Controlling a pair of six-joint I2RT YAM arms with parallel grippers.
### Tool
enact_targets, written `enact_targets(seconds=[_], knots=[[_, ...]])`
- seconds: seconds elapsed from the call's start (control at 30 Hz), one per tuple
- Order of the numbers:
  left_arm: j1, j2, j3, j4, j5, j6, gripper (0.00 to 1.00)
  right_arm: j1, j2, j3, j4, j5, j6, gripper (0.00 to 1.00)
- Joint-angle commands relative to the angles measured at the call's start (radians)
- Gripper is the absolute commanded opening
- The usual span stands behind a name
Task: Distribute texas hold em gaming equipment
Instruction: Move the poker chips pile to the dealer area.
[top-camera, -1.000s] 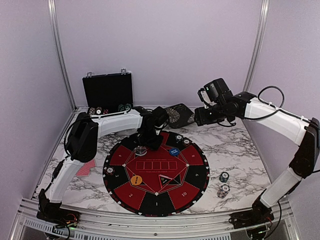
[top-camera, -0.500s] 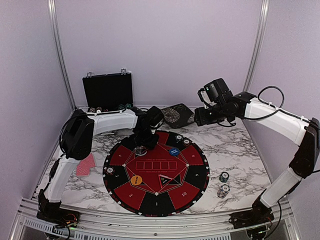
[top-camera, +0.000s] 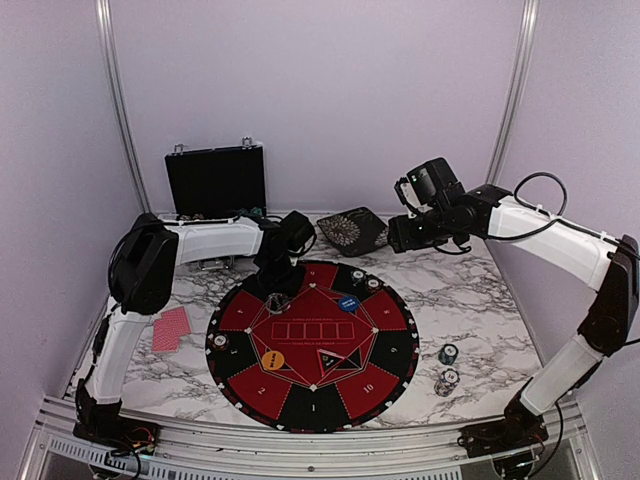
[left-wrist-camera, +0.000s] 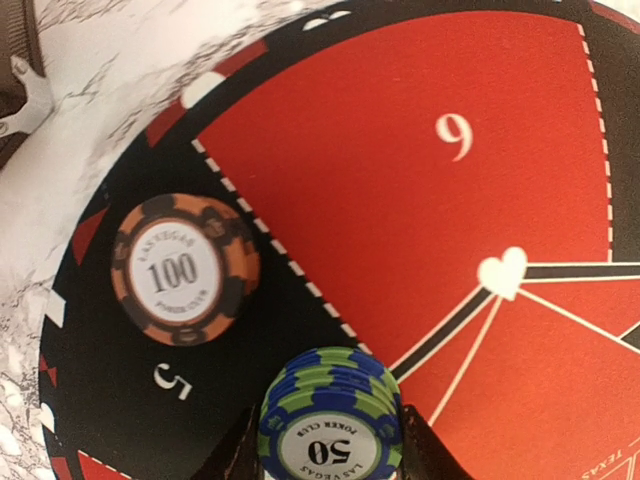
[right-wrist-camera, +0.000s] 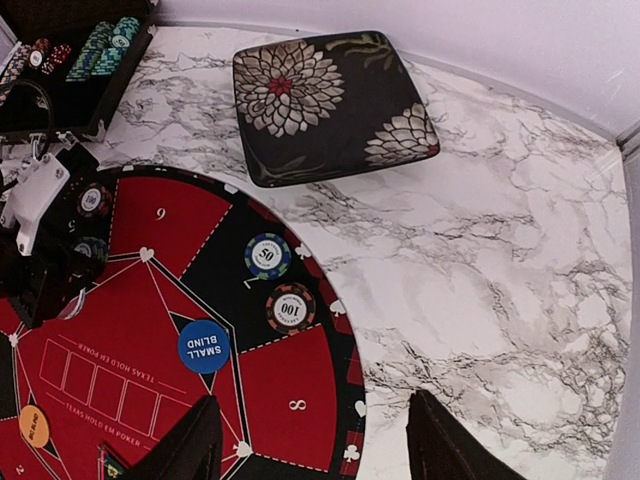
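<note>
My left gripper (left-wrist-camera: 328, 445) is shut on a small stack of blue-and-green 50 poker chips (left-wrist-camera: 330, 415), held low over the black sector marked 5 at the far left of the round mat (top-camera: 310, 390). An orange-and-black 100 chip (left-wrist-camera: 185, 270) lies flat on that sector just beside them. My right gripper (right-wrist-camera: 315, 412) hangs open and empty high over the mat's far right edge. Below it lie a 50 chip (right-wrist-camera: 267, 256), a 100 chip (right-wrist-camera: 291, 307) and the blue small-blind button (right-wrist-camera: 203, 346). An orange button (top-camera: 272, 360) sits on the mat's near left.
Red-backed cards (top-camera: 172, 328) lie on the marble left of the mat. Two chip stacks (top-camera: 447, 366) stand on the table to the right. The open black case (top-camera: 215, 180) with chip rows stands at the back left, with a flowered black cushion (right-wrist-camera: 330, 105) at the back centre.
The left arm has moved slightly to the left with the chips still gripped. The right arm has not moved.
</note>
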Motion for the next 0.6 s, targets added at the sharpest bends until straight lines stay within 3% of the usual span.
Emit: enact_targets(seconds=[0.0,0.57], knots=[[0.03,-0.005,-0.07,-0.074,-0.035,-0.014,0.34,-0.004,0.011,0.007,0.025,-0.009,0.012,0.61],[0.12,-0.05,-0.149,-0.061,-0.077,0.011,0.34,-0.004,0.006,0.0,0.025,-0.011,0.012,0.61]])
